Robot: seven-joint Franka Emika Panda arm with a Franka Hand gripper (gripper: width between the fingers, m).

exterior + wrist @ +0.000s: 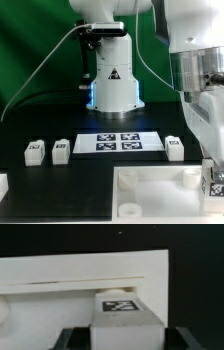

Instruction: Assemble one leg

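Note:
My gripper (212,174) is at the exterior view's right, over the right corner of the large white tray-like piece (150,190). It is shut on a leg (214,187), a small white block with a tag. In the wrist view the leg (125,317) sits between the dark fingers (76,337) of my gripper (127,338), tag face up. Its far end reaches a round corner socket of the tray piece (80,272). Three other legs lie on the black table: two at the left (35,151) (61,149) and one at the right (174,148).
The marker board (120,142) lies in front of the robot base (112,85). Part of a white piece (3,185) shows at the left edge. A green backdrop and cables hang behind.

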